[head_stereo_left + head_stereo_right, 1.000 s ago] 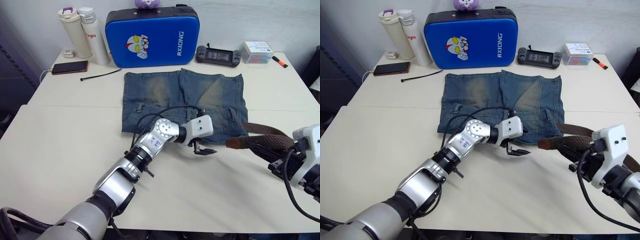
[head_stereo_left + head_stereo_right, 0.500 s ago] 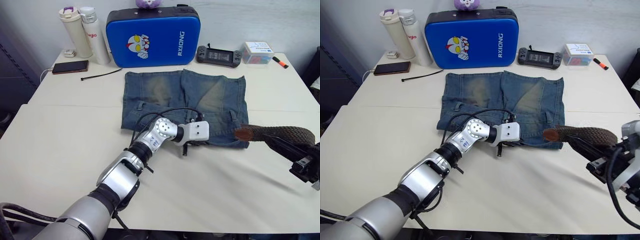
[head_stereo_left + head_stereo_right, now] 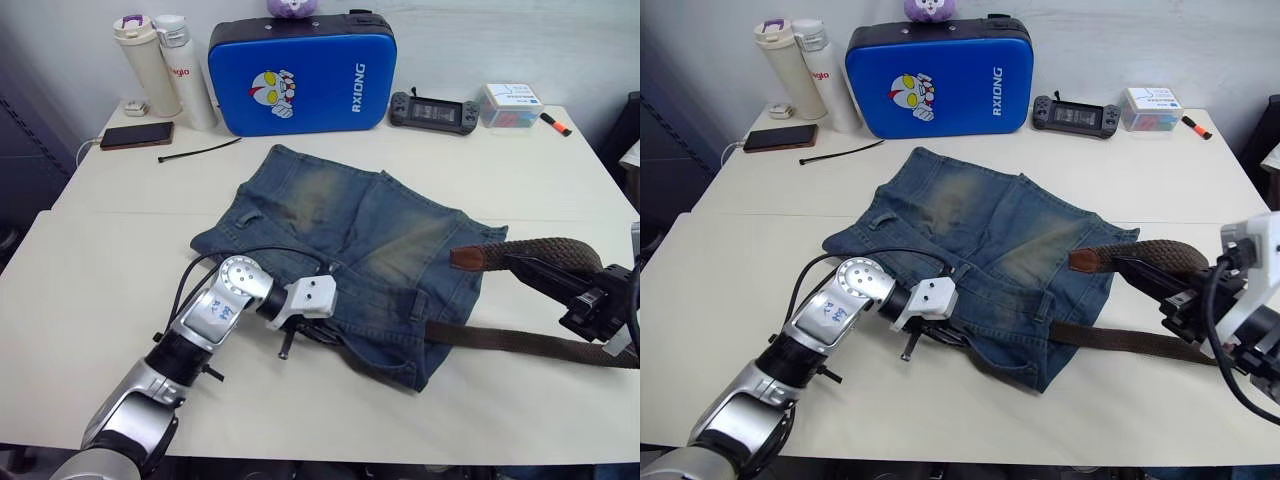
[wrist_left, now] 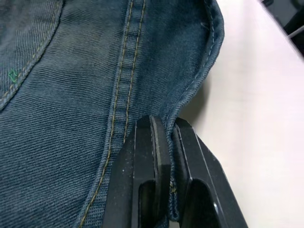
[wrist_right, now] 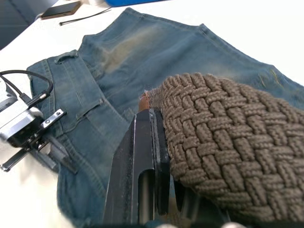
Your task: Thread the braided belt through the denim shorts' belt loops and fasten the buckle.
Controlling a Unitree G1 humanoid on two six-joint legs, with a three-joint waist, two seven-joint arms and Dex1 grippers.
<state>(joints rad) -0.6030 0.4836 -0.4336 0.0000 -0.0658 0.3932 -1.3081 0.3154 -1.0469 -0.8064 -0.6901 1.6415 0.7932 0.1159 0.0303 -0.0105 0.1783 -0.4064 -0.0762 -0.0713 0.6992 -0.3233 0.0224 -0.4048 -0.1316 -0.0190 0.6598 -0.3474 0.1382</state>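
- Left eye view: the faded blue denim shorts [image 3: 350, 250] lie skewed and rumpled on the cream table [image 3: 90, 290], in front of the blue hard case with a cartoon figure [image 3: 300, 72]. The left gripper [image 3: 305, 335] sits at the shorts' near edge, fingers clamped on the denim hem. On the right, the long dark brown braided belt [image 3: 540, 252] is looped: its tan leather tip [image 3: 466, 258] hovers over the shorts' right side, and a lower stretch of strap runs across the table from under the fabric. The right gripper [image 3: 560, 290] has that loop pinched.
- Right eye view: a thin black cable tie [image 3: 840, 152] lies near a dark phone [image 3: 779, 137], well apart from the shorts; two pale bottles [image 3: 805, 70] stand beside the case.
- Left wrist view: the two black fingers [image 4: 147, 156] are closed on a folded, stitched edge of the denim, with bare table just beside it.
- Right wrist view: the black fingers [image 5: 142, 161] are squeezed on the thick woven strap, the shorts spread out beyond.
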